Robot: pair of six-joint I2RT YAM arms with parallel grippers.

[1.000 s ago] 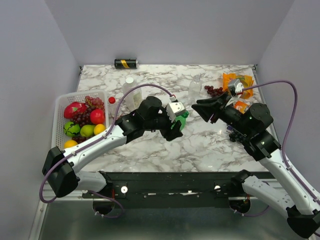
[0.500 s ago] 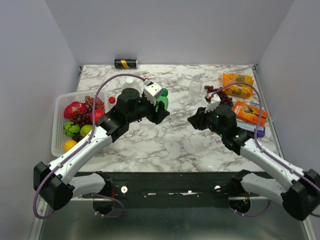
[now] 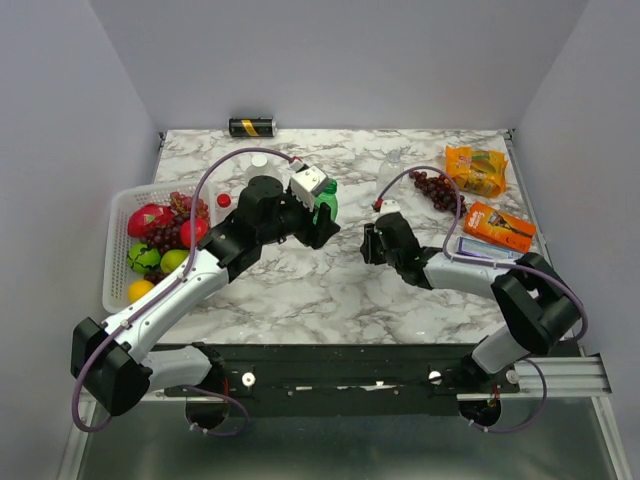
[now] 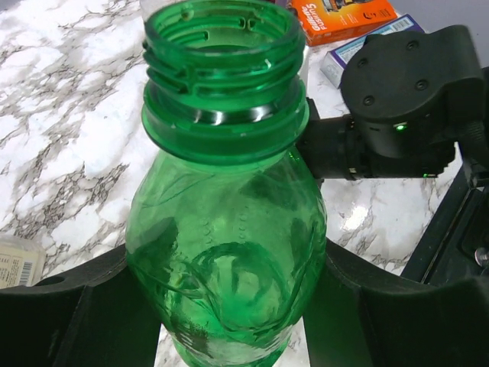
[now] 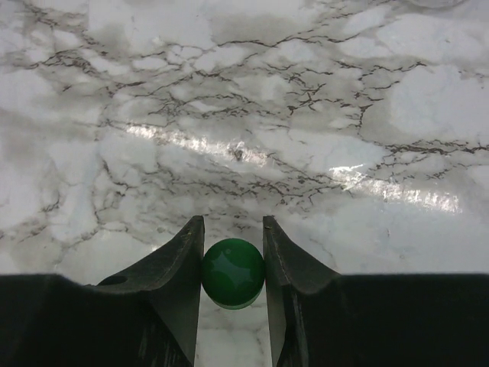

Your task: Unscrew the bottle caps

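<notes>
Nearest us, the right claw (image 5: pixel 232 232) is clenched on the green cap (image 5: pixel 233 273), low over the desk (image 5: pixel 252 115), so that cap is off! Just beyond, mid-desk, the left claw (image 3: pixel 322 224) grips the green bottle (image 4: pixel 229 252) around its belly, neck open, threads bare. One bottle looks done, and the cap only needs setting down. Farther back, the white-topped clear bottle (image 3: pixel 259 165) behind the left arm looks capped. The second clear bottle (image 3: pixel 390 174) stands by the grapes (image 3: pixel 432 185), and I cannot make out its cap. Plenty left, I'd judge.
</notes>
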